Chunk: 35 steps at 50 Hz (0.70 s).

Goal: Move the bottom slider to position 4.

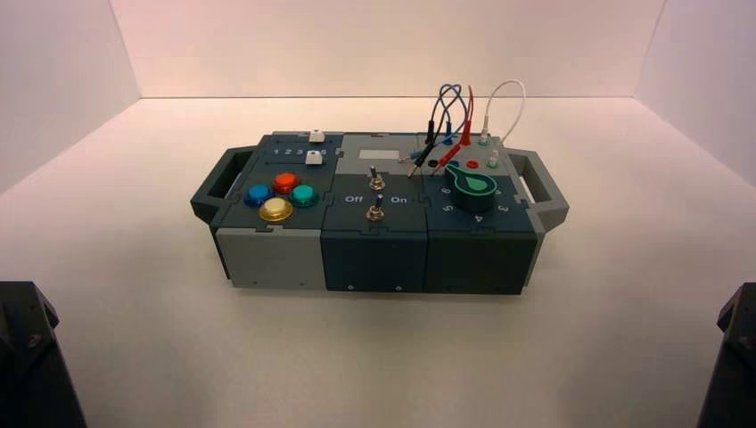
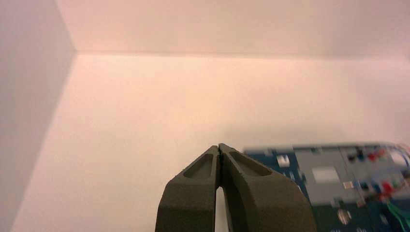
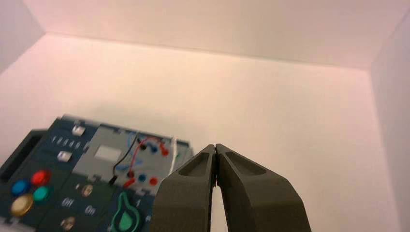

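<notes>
High view: A box (image 1: 374, 259) of buttons, sliders, switches and wires sits on a pale table (image 1: 374, 357), with the left arm (image 1: 36, 357) at the near left corner and the right arm (image 1: 731, 357) at the near right, both well apart from it. The bottom slider (image 1: 314, 158), a white knob, is on the box's left section, behind the red button (image 1: 286, 182) and nearer the arms than the matching top slider (image 1: 316, 135). White numerals (image 1: 288, 152) run between the two.

Left wrist view: The left gripper (image 2: 218, 146) hangs over the table with its jaws closed, part of the box beyond its tips.

Right wrist view: The right gripper (image 3: 215, 146), also closed, is raised beside the box's right end. The bottom slider appears near the numerals, across the box from the gripper.
</notes>
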Tool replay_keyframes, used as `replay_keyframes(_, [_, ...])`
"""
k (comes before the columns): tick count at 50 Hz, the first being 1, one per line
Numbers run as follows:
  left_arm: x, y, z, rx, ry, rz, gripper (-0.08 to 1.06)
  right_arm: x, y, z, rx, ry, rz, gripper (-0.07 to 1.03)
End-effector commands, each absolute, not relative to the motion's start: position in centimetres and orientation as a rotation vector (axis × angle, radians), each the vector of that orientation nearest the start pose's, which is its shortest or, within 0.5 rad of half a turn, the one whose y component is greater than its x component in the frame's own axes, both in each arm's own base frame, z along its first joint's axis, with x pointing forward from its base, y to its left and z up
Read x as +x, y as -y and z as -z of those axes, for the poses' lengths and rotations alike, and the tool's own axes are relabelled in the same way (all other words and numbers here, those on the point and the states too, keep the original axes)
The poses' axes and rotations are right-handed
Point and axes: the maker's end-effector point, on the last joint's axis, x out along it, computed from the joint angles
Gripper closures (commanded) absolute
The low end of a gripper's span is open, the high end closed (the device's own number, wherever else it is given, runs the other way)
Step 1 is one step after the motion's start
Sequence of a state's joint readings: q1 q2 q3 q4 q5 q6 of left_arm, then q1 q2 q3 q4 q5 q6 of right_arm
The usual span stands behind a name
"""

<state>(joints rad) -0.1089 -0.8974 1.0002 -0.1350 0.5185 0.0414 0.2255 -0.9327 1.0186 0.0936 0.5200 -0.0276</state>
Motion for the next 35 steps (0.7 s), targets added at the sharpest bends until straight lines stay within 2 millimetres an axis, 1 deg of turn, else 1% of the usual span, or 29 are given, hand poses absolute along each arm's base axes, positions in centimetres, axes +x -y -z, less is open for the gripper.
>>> replay_keyframes(1, [24.5, 5.1, -22.7, -0.034, -0.689, 0.196, 1.01, 23.7, -7.8, -23.2, -0.009, -0.640, -0.301, 0.99])
replay_keyframes(6, [24.4, 6.1, -21.6, -0.013, -0.754, 0.232, 1.01, 23.6, -9.2, -22.4, -0.014, -0.693, -0.348, 0.99])
replay_keyframes(9, [24.4, 6.7, -20.6, -0.001, -0.805, 0.254, 1.01, 23.4, -10.9, -21.6, -0.006, -0.741, -0.404, 0.99])
replay_keyframes(11, [24.5, 6.9, -20.2, 0.003, -0.828, 0.259, 1.01, 23.2, -11.7, -21.3, -0.003, -0.757, -0.427, 0.99])
replay_keyframes(16, [25.0, 7.4, -19.4, 0.011, -0.880, 0.268, 1.01, 23.0, -14.0, -20.6, 0.004, -0.815, -0.494, 0.99])
replay_keyframes(23, [25.7, 7.8, -18.8, 0.014, -0.925, 0.271, 1.01, 22.9, -16.6, -19.8, 0.054, -0.885, -0.549, 0.99])
replay_keyframes(24, [26.1, 8.0, -18.6, 0.007, -0.950, 0.272, 1.01, 23.2, -17.5, -19.5, 0.086, -0.917, -0.556, 0.99])
replay_keyframes(30, [26.6, 8.5, -18.0, 0.008, -0.997, 0.276, 1.01, 23.8, -18.5, -19.0, 0.141, -0.962, -0.555, 0.99])
replay_keyframes(31, [27.1, 8.6, -17.4, 0.005, -1.031, 0.273, 1.01, 24.4, -19.1, -18.8, 0.169, -0.984, -0.551, 0.99])
replay_keyframes(35, [27.2, 8.8, -16.9, 0.005, -1.058, 0.274, 1.01, 24.6, -19.9, -18.2, 0.194, -1.017, -0.553, 0.99])
